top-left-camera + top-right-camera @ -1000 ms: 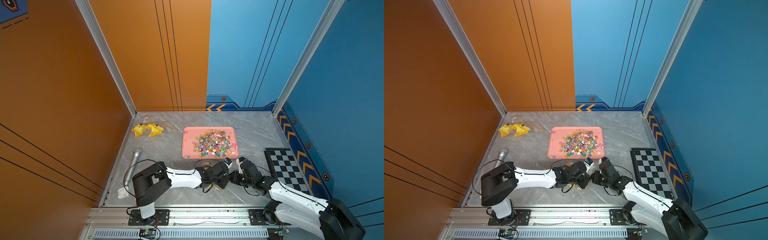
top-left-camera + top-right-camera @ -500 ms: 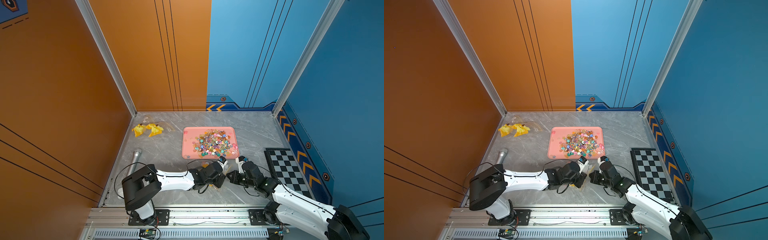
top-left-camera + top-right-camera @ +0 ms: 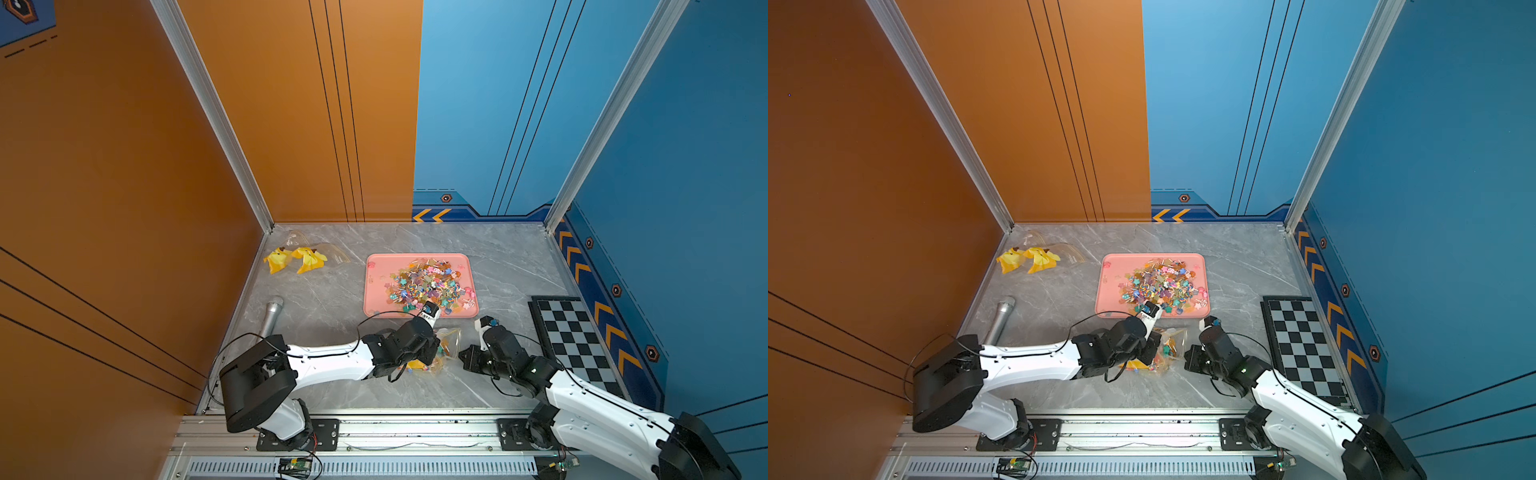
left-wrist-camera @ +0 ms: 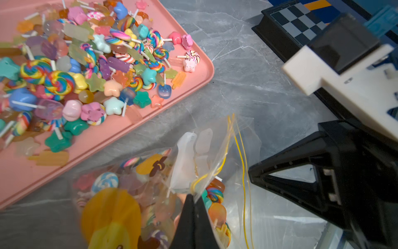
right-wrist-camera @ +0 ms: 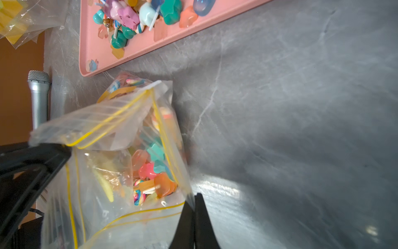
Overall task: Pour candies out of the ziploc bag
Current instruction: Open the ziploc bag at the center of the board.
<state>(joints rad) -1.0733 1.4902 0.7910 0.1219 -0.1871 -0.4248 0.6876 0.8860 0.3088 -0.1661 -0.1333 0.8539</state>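
Wrist views alone show grips: left gripper (image 4: 194,204) pinched shut on ziploc bag (image 4: 150,194) at yellow-lined mouth edge, right gripper (image 5: 195,207) shut on other edge. Both top views, lower centre: bag between grippers, just below pink tray (image 3: 376,286). Few candies (image 5: 148,170) in bag; big heap on tray.

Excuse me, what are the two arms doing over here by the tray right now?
Both arms are working on the ziploc bag, which sits on the table by the near edge of the pink tray. The left gripper and the right gripper are each shut on the rim of the bag's open mouth. A heap of candies lies on the tray, and some are inside the bag.
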